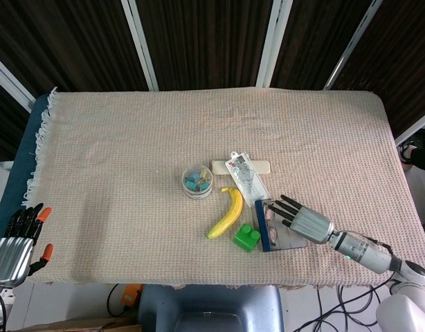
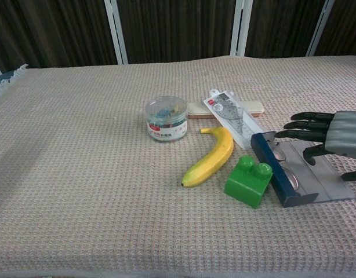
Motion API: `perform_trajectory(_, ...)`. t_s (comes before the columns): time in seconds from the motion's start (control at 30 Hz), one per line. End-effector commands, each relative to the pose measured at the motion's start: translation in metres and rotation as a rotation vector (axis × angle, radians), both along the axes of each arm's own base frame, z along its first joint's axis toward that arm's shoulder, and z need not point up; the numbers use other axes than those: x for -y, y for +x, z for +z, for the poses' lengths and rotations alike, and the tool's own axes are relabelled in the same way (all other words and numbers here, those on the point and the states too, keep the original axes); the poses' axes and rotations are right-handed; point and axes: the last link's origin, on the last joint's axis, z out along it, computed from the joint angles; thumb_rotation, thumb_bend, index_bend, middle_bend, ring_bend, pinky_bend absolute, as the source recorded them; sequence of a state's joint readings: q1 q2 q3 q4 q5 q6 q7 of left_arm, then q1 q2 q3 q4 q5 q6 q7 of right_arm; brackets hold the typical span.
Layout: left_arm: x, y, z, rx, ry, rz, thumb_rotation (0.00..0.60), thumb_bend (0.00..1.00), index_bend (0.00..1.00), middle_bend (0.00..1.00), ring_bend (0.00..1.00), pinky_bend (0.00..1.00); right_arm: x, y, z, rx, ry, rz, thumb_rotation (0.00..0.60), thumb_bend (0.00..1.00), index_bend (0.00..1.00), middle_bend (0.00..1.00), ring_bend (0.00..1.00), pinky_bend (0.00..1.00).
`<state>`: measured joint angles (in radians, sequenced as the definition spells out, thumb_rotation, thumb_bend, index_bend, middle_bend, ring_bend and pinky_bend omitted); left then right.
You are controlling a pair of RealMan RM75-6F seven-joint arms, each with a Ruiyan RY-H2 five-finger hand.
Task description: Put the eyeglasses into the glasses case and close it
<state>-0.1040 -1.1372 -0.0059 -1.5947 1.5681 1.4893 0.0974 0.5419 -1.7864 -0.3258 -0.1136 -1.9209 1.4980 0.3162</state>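
My table (image 1: 129,138) is covered by a beige waffle-weave cloth (image 2: 79,191) with a white fringe (image 1: 41,138) along its left edge, where a dark blue underlayer (image 1: 25,159) shows. Behind the table stand dark, wood-grained panels (image 1: 199,41) divided by slanting white frame bars (image 1: 140,41) — the same panels fill the chest view's top edge. Below the near edge lie pale floor and loose cables (image 1: 351,297) — lighting is even and soft.
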Motion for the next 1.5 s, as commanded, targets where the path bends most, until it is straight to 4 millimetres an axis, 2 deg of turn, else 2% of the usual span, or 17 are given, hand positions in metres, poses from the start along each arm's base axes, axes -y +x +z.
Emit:
perform_trajectory(0.03,0.0,0.0,0.0,0.0,0.002,0.0,0.6,0.41,0.0,0.0,0.0,0.04,0.0,0.001,-0.001,0.001,-0.001,-0.001,0.6,0.2,0.6,0.14,0.0,0.0)
perform_trajectory(0.1,0.0,0.0,0.001,0.0,0.004,0.0,0.6,0.41,0.0,0.0,0.0,0.04,0.0,0.001,-0.003,0.007,-0.001,-0.005,0.6,0.23,0.6,0.14,0.0,0.0)
perform_trajectory(0.33,0.001,0.0,0.001,0.001,0.008,-0.001,0.6,0.41,0.0,0.0,0.0,0.04,0.0,0.004,-0.007,0.025,0.006,-0.01,0.6,0.43,0.62,0.15,0.0,0.0)
perform_trajectory(0.57,0.001,0.0,0.002,0.001,0.011,-0.003,0.6,0.41,0.0,0.0,0.0,0.04,0.003,0.009,-0.006,0.04,0.003,0.004,0.6,0.54,0.64,0.15,0.0,0.0)
perform_trajectory(1.0,0.001,0.0,0.003,0.002,0.02,0.001,0.6,0.41,0.0,0.0,0.0,0.04,0.009,0.024,-0.012,0.072,0.002,0.049,0.6,0.55,0.64,0.16,0.0,0.0)
perform_trajectory(1.13,0.002,0.0,0.004,0.006,0.026,0.003,0.6,0.41,0.0,0.0,0.0,0.04,0.015,0.036,-0.02,0.1,-0.001,0.066,0.6,0.55,0.64,0.16,0.0,0.0)
perform_trajectory(1.5,0.002,0.0,0.005,0.009,0.022,-0.002,0.6,0.41,0.0,0.0,0.0,0.04,0.016,0.044,-0.028,0.104,-0.005,0.086,0.6,0.55,0.69,0.18,0.0,0.0)
